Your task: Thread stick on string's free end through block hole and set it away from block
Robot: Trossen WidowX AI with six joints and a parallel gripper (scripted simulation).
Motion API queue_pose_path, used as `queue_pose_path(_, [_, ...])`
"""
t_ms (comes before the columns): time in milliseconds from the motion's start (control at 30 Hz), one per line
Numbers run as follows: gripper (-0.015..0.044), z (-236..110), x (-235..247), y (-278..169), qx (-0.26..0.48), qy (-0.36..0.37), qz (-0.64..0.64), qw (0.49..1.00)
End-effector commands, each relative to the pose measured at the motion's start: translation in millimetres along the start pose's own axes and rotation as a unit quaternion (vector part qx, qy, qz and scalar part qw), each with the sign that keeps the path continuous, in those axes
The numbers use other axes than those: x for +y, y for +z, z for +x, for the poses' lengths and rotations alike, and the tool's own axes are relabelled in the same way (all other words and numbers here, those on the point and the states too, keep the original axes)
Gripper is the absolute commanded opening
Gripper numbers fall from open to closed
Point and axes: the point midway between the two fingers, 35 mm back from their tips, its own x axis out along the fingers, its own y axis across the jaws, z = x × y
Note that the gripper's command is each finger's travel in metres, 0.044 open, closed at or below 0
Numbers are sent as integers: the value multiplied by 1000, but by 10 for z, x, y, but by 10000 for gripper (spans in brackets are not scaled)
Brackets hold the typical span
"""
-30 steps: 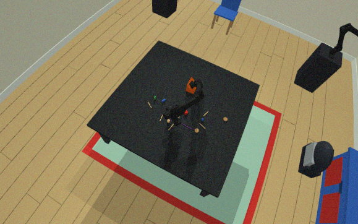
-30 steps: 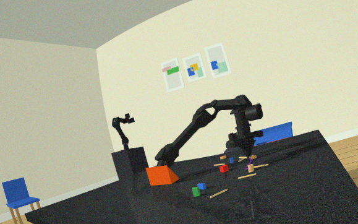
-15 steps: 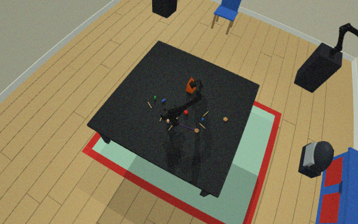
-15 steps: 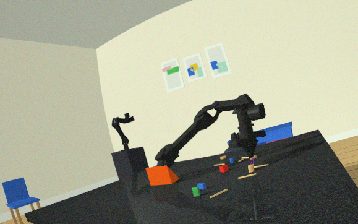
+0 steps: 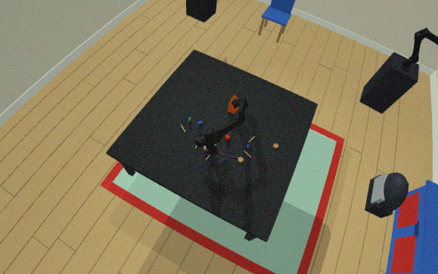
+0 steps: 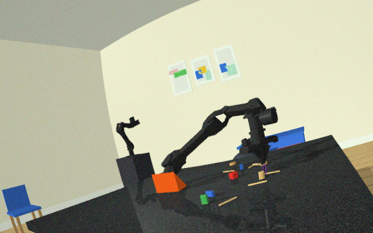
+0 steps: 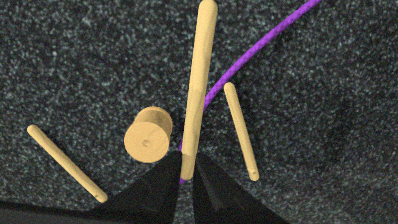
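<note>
My gripper (image 7: 187, 160) (image 6: 263, 163) (image 5: 203, 145) is shut on the near end of the thin wooden stick (image 7: 200, 85), held a little above the table. The purple string (image 7: 260, 45) (image 5: 225, 154) (image 6: 264, 168) runs from the stick's held end away to the round wooden button (image 5: 240, 160). The wooden block (image 7: 146, 140) (image 6: 261, 175), a short round piece with a small hole in its face, stands on the table just left of the held stick in the wrist view, below the gripper.
Loose sticks (image 7: 65, 162) (image 7: 241, 130) (image 6: 257, 183) (image 6: 227, 201) lie near the block. A red cube (image 6: 233, 175), a green cube (image 6: 204, 199), a blue cube (image 6: 209, 193), an orange wedge (image 6: 167, 182) and a second round button (image 5: 275, 145) lie on the black table (image 5: 203, 76).
</note>
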Motion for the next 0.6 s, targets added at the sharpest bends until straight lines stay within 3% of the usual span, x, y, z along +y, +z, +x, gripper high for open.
queue_pose_path(0, [0,22,40,5,1,1,1,1000])
queue_pose_path(567, [0,176,150,53,0,1,1,1000])
